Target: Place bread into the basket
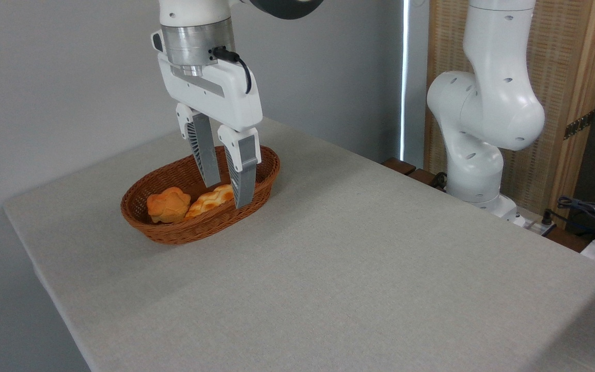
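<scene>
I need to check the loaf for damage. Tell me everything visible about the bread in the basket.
The bread is a golden-orange braided loaf with pale creases, glossy like plastic. It lies flat in the basket, angled from its middle toward the near left, beside a round bun that it seems to touch. Its far end is hidden behind the open pincer; whether the fingers touch it is unclear. No damage shows.

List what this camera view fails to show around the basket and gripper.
- Right end of the bread: hidden behind the gripper fingers.
- Basket floor at the near side: blocked by its own wall.
- Whether the fingertips touch the bread: unclear from this angle.
- Arm above the wrist: cut off by the top edge.
</scene>
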You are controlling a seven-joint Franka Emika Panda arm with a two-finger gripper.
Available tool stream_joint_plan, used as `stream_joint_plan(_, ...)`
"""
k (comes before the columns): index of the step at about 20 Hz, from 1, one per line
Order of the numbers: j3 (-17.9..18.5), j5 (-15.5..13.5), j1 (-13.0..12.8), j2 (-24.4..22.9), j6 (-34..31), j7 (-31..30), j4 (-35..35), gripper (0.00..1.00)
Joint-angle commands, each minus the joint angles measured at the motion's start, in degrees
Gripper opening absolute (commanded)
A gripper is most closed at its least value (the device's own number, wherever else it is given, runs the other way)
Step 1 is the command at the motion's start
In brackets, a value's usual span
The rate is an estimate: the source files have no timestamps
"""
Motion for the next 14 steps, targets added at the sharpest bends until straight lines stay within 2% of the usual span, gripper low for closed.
stream_joint_plan(1,0.3,-0.2,0.4,0.2,-0.8,0.4,1.0,1.0)
stream_joint_plan(4,0.4,0.0,0.6,0.5,-0.7,0.4,1.3,1.0)
stream_joint_plan(7,0.4,0.0,2.1,0.7,-0.9,0.9,2.3,1.0)
stream_joint_plan(10,0.6,-0.1,2.3,1.0,-3.1,0.8,3.2,1.0)
stream_joint_plan(12,2.5,-0.4,2.2,2.7,-5.6,0.9,6.6,1.0)
stream_joint_plan(14,2.8,-0.6,2.2,5.9,-10.6,1.1,12.1,1.0)
